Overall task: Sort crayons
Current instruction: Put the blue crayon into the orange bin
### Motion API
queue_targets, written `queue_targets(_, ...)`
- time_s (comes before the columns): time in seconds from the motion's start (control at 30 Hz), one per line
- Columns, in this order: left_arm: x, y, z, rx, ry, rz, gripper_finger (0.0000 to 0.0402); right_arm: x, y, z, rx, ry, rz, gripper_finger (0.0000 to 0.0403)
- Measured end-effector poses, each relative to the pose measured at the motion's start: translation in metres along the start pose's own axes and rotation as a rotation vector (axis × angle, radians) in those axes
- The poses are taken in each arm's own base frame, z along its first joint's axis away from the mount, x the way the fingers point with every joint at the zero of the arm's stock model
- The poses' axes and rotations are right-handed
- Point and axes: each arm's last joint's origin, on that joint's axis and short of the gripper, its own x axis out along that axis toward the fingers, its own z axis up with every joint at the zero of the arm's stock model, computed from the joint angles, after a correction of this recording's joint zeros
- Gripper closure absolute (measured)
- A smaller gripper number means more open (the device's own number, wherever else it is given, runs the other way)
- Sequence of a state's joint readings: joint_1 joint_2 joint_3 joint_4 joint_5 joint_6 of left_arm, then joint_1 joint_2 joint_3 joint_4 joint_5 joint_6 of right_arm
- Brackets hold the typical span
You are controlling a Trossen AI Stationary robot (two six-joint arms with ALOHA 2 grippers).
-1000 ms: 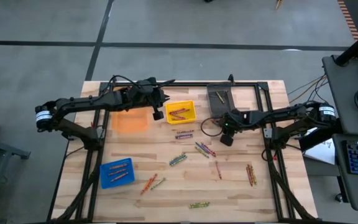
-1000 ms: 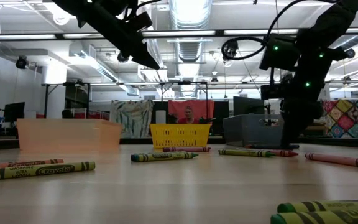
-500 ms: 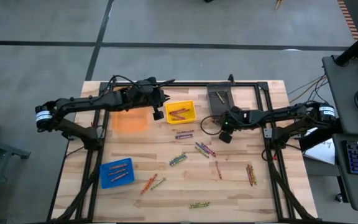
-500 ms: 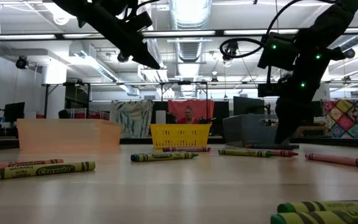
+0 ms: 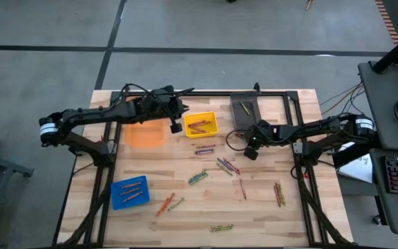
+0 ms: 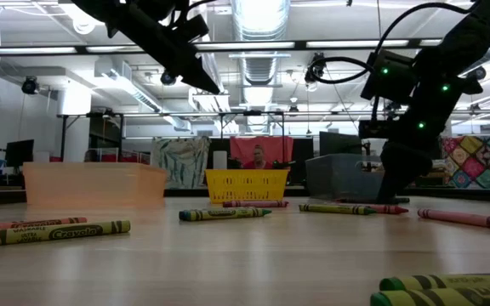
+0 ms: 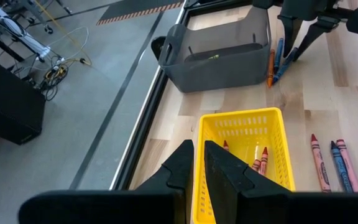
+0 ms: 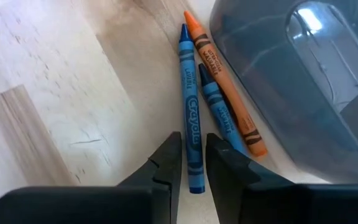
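Observation:
Crayons lie scattered on the wooden table (image 5: 185,166). Three of them lie beside the grey bin (image 8: 291,74): a blue crayon (image 8: 190,106), a second blue one (image 8: 219,115) and an orange one (image 8: 225,84). My right gripper (image 8: 192,158) (image 5: 249,153) points down at them, slightly open, with one finger on each side of the first blue crayon near its blunt end. My left gripper (image 7: 195,165) (image 5: 175,126) hangs shut and empty above the near left edge of the yellow bin (image 7: 272,115), which holds a few red crayons (image 7: 263,158). My right gripper has its fingers (image 8: 169,155) close on either side of the blue crayon's blunt end (image 8: 195,183), coming from above and lying across it. The crayon lies flat on the table. I cannot tell whether the fingers touch it.
An orange bin (image 5: 146,135) stands left of the yellow bin (image 5: 213,116), and a blue bin (image 5: 116,200) with crayons stands near the front left. Loose crayons lie mid-table (image 5: 197,177), at the right (image 5: 278,194) and near the front edge (image 5: 221,227).
My right gripper has tipped a little less steeply downward over the crayons beside the grey bin. The crayons and bins have stayed in place.

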State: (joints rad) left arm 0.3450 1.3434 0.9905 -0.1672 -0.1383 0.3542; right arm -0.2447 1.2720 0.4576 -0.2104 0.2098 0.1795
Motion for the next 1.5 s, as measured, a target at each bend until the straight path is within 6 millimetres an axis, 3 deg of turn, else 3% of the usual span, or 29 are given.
queue_targets(0.3, 0.0, 0.0, 0.0, 0.0, -0.003, 0.001, 0.038, 0.0, 0.0, -0.001, 0.003, 0.008, 0.016, 0.039)
queue_targets(0.53, 0.0, 0.0, 0.0, -0.008, -0.005, -0.004, 0.038, -0.001, 0.0, 0.0, 0.012, -0.007, 0.021, 0.0393)
queue_targets(1.17, 0.0, -0.008, 0.002, -0.047, -0.103, -0.259, 0.038, -0.024, 0.002, 0.019, 0.014, -0.131, 0.148, 0.0395)
queue_targets(1.5, 0.0, -0.009, 0.003, -0.047, -0.117, -0.267, 0.038, -0.036, 0.002, 0.026, 0.019, -0.232, 0.207, 0.0395)
